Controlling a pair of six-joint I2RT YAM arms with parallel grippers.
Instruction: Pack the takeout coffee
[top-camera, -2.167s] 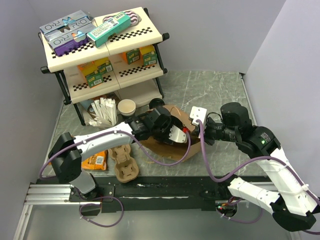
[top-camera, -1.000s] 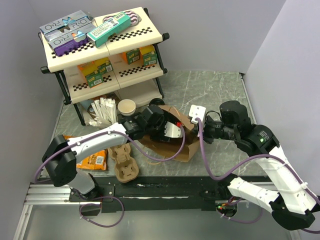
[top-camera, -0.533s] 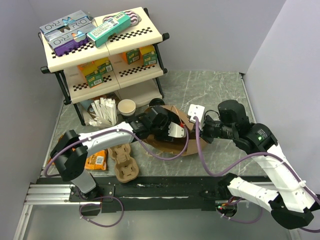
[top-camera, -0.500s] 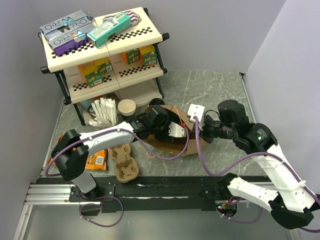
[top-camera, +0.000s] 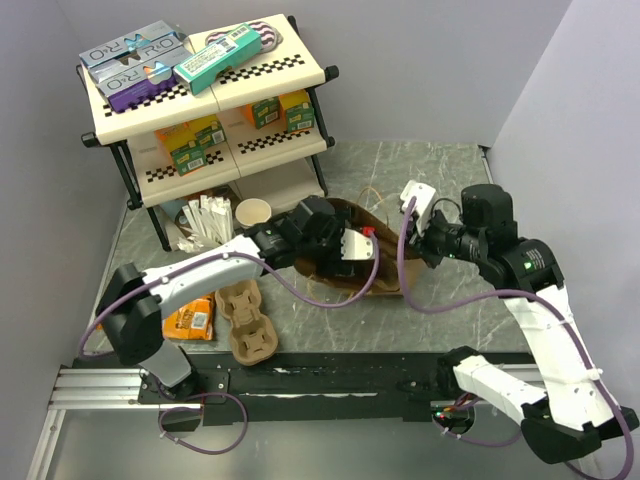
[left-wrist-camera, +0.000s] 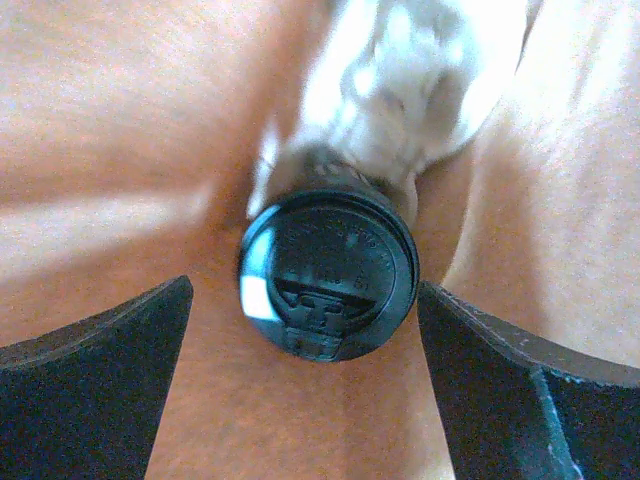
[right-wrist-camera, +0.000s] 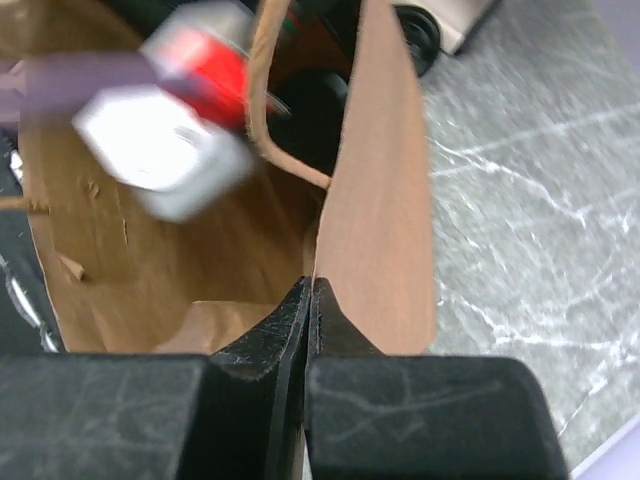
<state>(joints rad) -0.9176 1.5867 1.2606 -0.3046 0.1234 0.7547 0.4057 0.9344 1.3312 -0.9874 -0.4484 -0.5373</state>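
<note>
Packing looks to be at the let-go step. From above, the left end effector (top-camera: 340, 255) reaches into the mouth of the paper bag (top-camera: 390, 280) on the tabletop (top-camera: 440, 170), while the right end effector (top-camera: 408, 238) grips the bag's rim.

At the left wrist, the coffee cup (left-wrist-camera: 328, 275) sits inside the bag with its black lid facing the camera. The fingers (left-wrist-camera: 90, 340) are spread wide on either side, clear of it.

At the right wrist, the fingers are pinched shut on the bag's paper edge.

Next, I judge, the left arm should lift straight out without knocking the cup.
</note>
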